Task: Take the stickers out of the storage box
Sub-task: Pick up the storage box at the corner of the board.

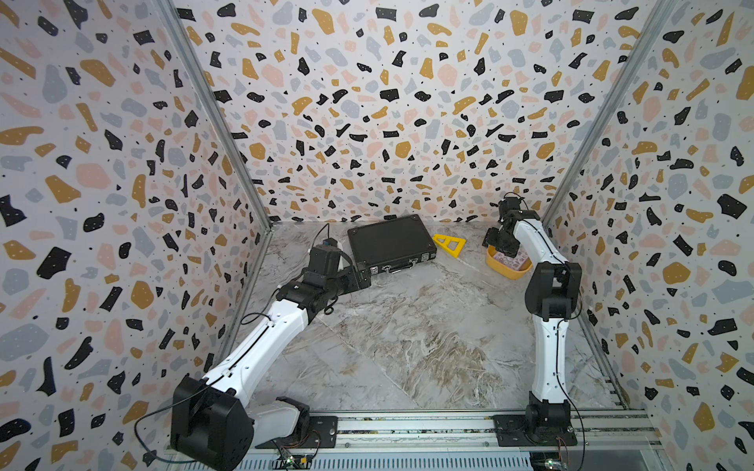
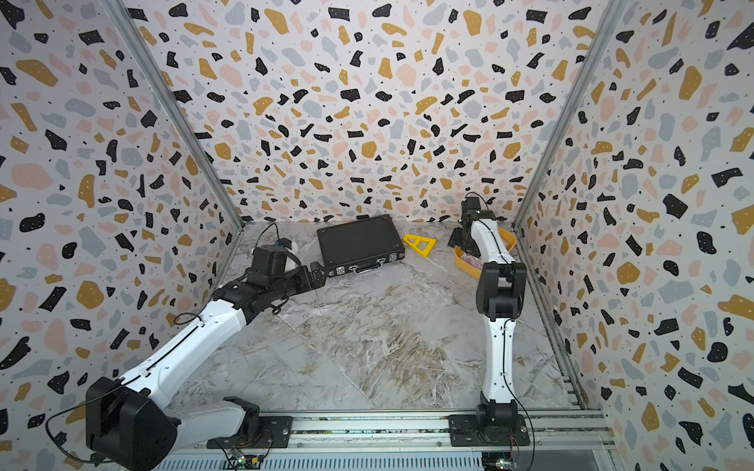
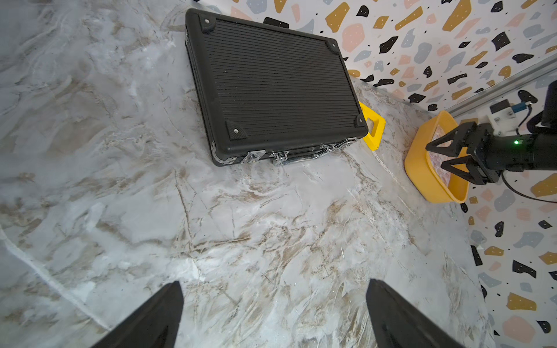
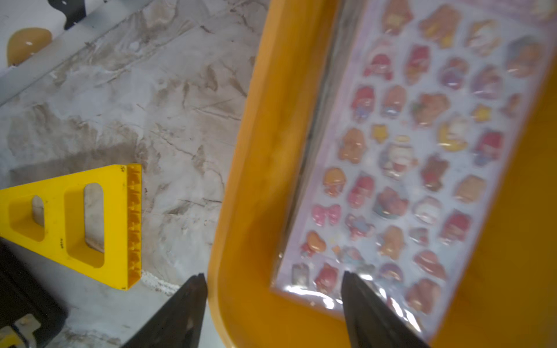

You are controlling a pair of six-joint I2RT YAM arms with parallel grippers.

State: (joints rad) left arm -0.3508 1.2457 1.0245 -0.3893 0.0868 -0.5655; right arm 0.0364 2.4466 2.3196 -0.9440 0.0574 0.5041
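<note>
Right fingers [image 4: 187, 310] apart, astride storage box [image 4: 271, 150] wall, left fingers [image 3: 156, 319] wide, empty

Closed black briefcase [image 1: 391, 244] lies flat on the marble-look worktop [image 1: 408, 334] near the back wall, metal latches and handle facing front. Yellow triangle ruler [image 1: 449, 244] lies flat just beside the briefcase's right end. Terrazzo-print walls [image 1: 387, 102] on three sides, metal rail [image 1: 408, 428] along the front edge.
</note>
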